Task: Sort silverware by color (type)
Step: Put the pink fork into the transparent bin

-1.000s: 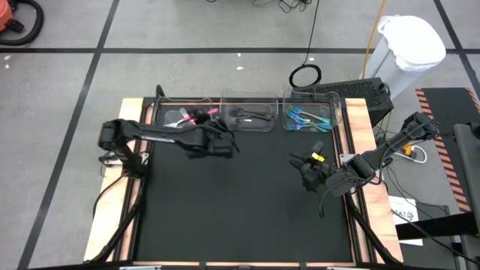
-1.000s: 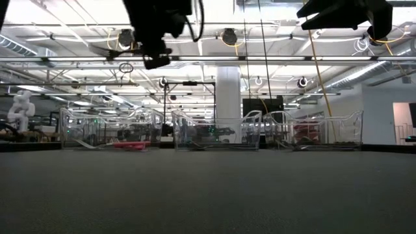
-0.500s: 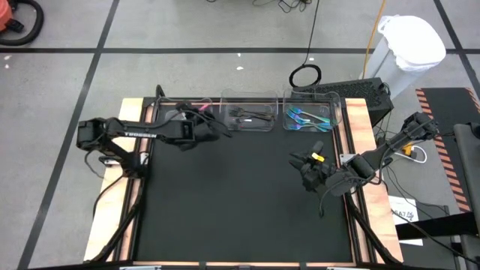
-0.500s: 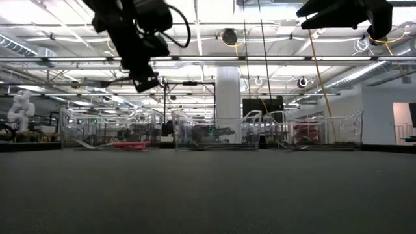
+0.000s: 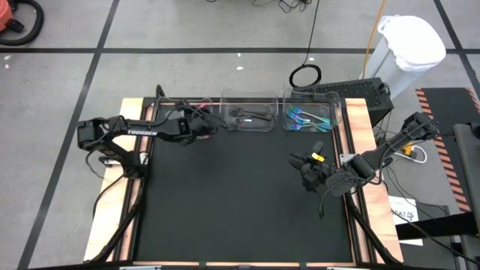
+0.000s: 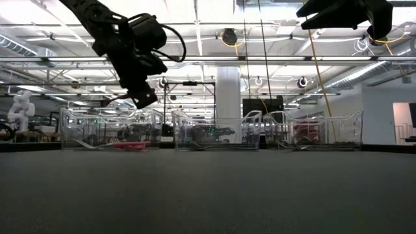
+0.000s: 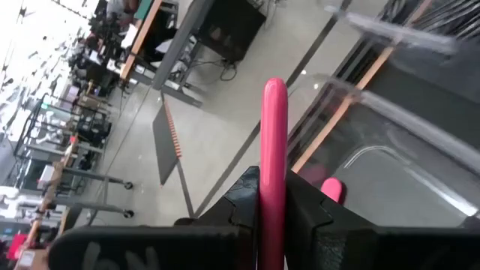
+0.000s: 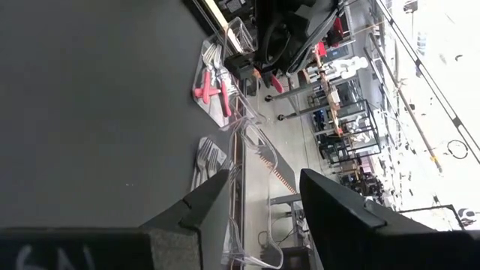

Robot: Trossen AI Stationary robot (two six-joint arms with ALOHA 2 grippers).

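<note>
Holding a pink-handled piece of silverware [image 7: 273, 150] pinched between its fingers [image 7: 240, 206], the left gripper [image 5: 201, 124] hangs above the left clear bin [image 5: 171, 114], the one that stands first in the row of three bins along the far edge of the black tabletop [image 5: 240, 202]. The left wrist view shows the pink handle standing straight up out of the closed fingers, with the bin's clear wall and another pink handle [image 7: 331, 190] just below. From the low view, the gripper [image 6: 144, 99] is raised over the bin's rim, not touching it.

Inside that left bin lie more pink-handled pieces [image 6: 130, 145] with silver heads. The middle bin [image 5: 252, 116], just beside the left bin, holds the all-black pieces [image 5: 251, 117]. The right bin [image 5: 311, 112], farthest from the left bin in the row, holds the teal-handled pieces [image 5: 306, 118]. No silverware shows on the black mat in front of the bins.

The right gripper [image 5: 306, 169] waits well apart from the left bin, over the right part of the tabletop, near the table's right edge. Its fingers [image 8: 341, 217] stand partly apart with nothing between them; the right wrist view looks through that gap across the mat to the bins, where pink handles [image 8: 212, 90] and silver heads can be seen.
</note>
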